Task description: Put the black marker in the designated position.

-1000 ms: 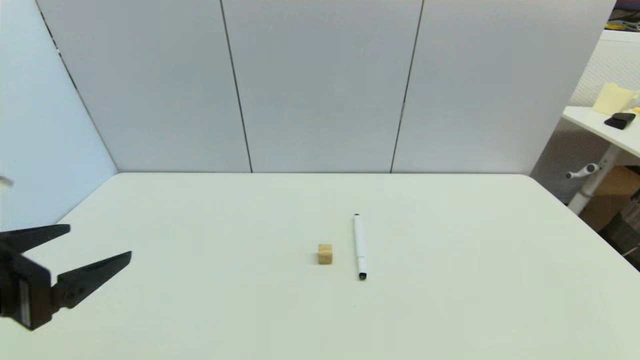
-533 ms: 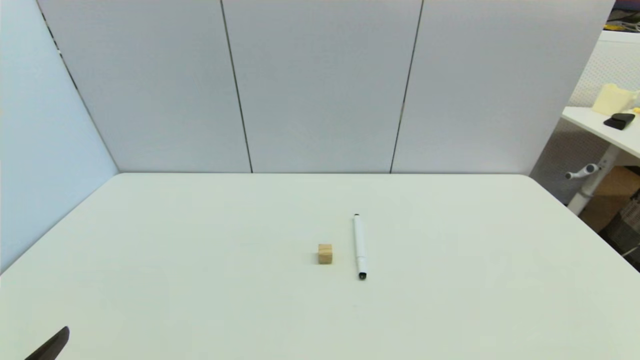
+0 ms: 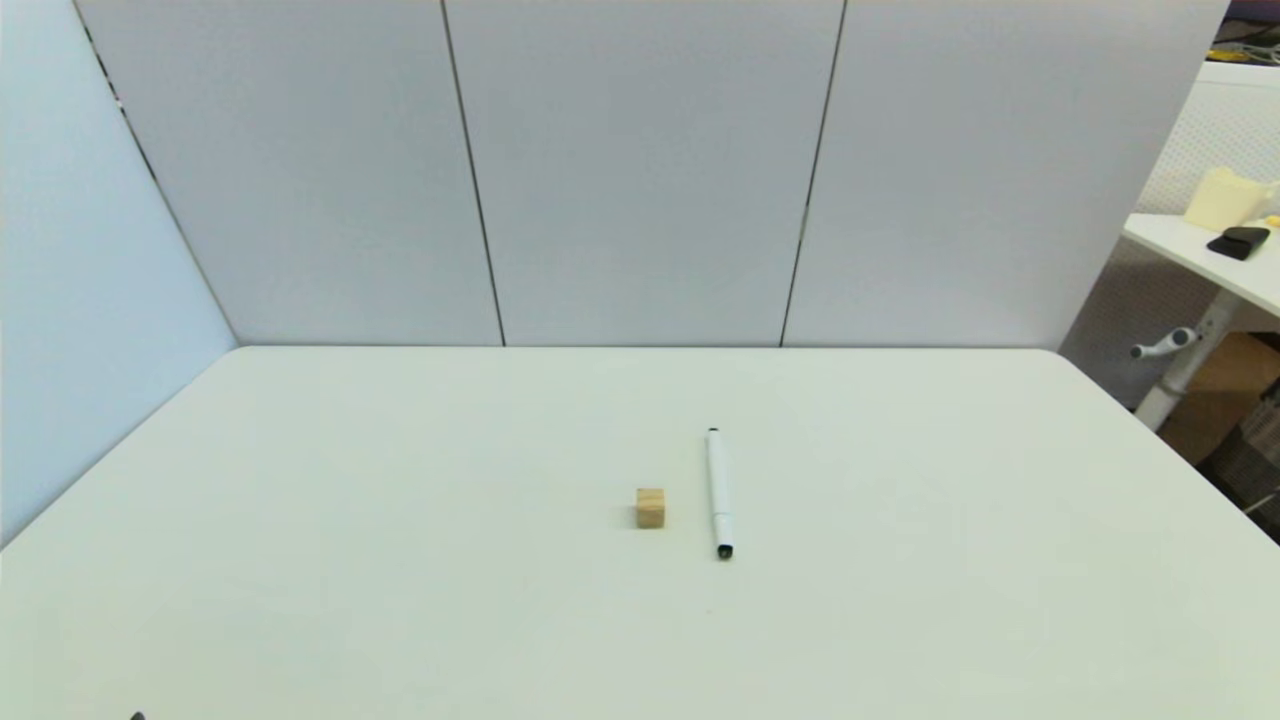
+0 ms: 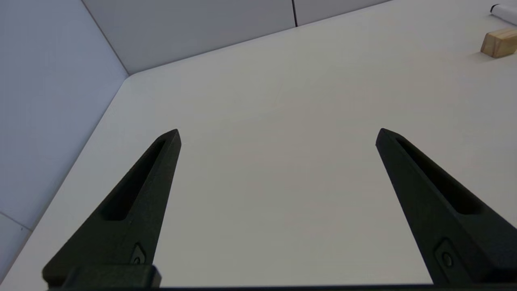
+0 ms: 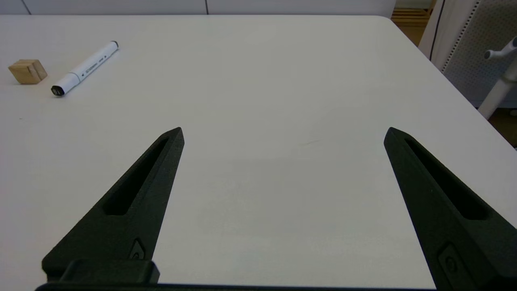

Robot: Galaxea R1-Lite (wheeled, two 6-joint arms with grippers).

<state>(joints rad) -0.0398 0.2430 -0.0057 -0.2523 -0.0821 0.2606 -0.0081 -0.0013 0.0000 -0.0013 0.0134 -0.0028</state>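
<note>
White tabletop [image 3: 400, 600] fronts grey partition panels [image 3: 640, 170]. Nearest, both grippers hang low over bare table with fingers spread wide and empty — left gripper [image 4: 278, 135] at the near-left corner, right gripper [image 5: 284, 133] near-right. Farther out lies the black marker [image 3: 719, 492], untouched, pointing toward 12 o'clock, a wooden cube [image 3: 650, 507] just beside it at 9 o'clock.
</note>
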